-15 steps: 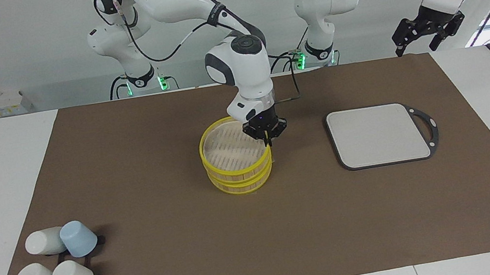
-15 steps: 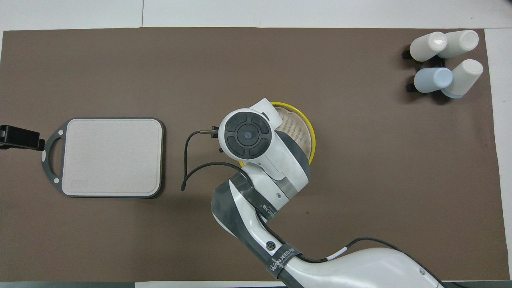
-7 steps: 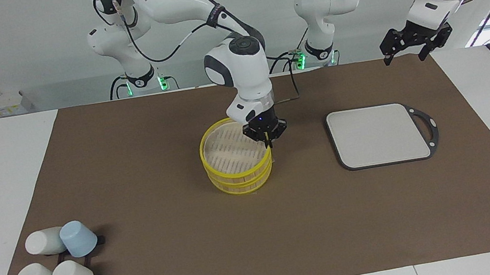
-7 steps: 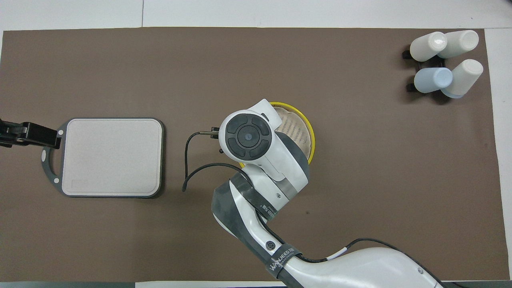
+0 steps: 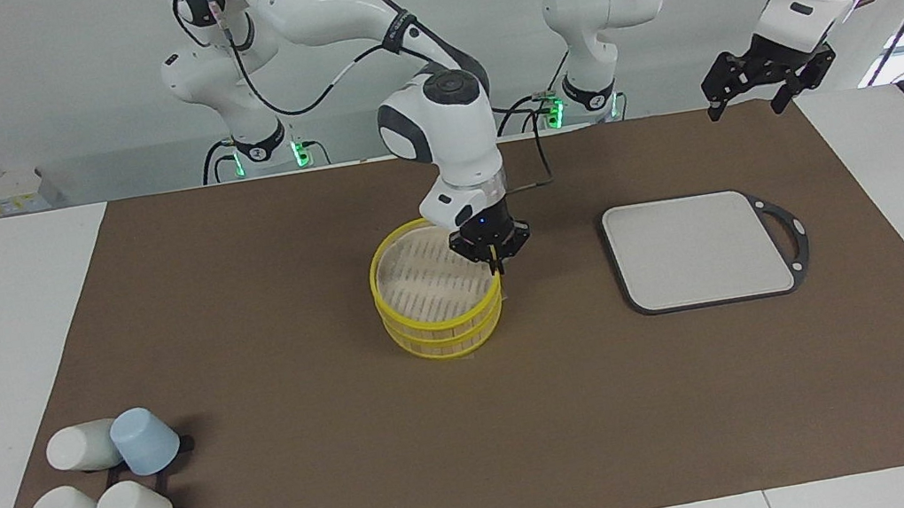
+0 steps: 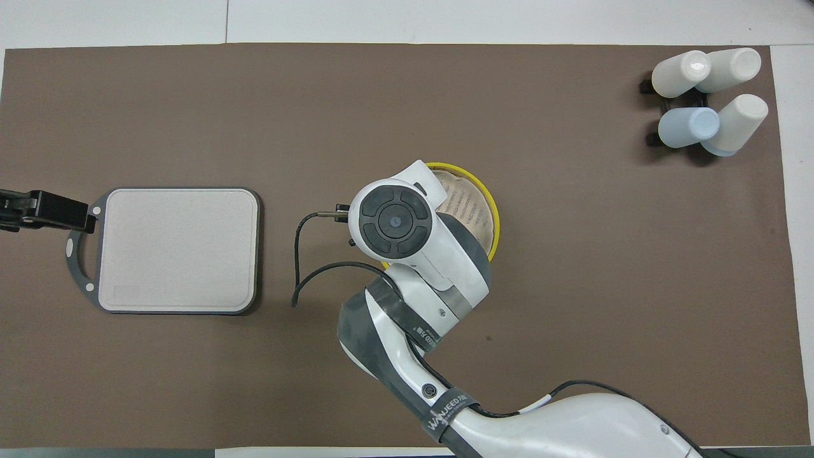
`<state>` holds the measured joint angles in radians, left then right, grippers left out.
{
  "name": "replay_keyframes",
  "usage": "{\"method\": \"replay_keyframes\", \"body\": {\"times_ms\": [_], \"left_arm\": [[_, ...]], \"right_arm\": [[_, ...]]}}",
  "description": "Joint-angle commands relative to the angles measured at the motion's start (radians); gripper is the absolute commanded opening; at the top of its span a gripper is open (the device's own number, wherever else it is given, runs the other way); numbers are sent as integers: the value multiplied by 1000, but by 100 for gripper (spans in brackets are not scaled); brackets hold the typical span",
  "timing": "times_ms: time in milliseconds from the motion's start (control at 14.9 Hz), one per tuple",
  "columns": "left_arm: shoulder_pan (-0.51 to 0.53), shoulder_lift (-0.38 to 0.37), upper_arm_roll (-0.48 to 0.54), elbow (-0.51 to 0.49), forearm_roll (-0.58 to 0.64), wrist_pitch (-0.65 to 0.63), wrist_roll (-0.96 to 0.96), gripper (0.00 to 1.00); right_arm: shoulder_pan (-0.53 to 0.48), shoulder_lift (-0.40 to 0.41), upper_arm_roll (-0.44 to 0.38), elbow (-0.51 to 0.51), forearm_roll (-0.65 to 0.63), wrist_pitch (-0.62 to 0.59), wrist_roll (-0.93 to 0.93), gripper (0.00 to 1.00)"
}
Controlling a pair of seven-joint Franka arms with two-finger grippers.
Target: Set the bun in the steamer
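Facing view first: the right tool (image 5: 495, 263) sits down at the steamer (image 5: 438, 299), its fingers pressed together on the yellow rim at the side toward the board (image 5: 700, 249). The steamer stands mid-surface on the brown mat (image 5: 267, 335), open on top. No bun is in sight. The left tool (image 5: 768, 76) hangs over the mat's corner at the left arm's end, fingers spread, holding nothing. Four cups (image 5: 107, 496) cluster at the right arm's end.

Overhead now: the right arm's wrist covers most of the steamer (image 6: 480, 213), hiding its tool. The left tool (image 6: 35, 210) shows just beside the board's (image 6: 178, 249) handle.
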<state>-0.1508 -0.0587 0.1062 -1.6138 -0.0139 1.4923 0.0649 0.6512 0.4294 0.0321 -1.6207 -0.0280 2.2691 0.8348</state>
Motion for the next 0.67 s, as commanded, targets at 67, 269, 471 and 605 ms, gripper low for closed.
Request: {"method": "replay_keyframes", "body": {"times_ms": [67, 269, 471, 605], "left_arm": [[-1, -3, 6, 12, -15, -15, 12, 100], [-1, -4, 4, 11, -15, -17, 10, 100], [-1, -4, 4, 9, -11, -17, 9, 100], [-3, -4, 4, 8, -11, -17, 9, 100]], "right_arm": [[-13, -17, 2, -50, -15, 30, -37, 100], [-21, -20, 0, 1, -15, -73, -39, 100], [-66, -55, -4, 39, -15, -172, -92, 100], [-116, -93, -3, 38, -15, -212, -198, 100]]}}
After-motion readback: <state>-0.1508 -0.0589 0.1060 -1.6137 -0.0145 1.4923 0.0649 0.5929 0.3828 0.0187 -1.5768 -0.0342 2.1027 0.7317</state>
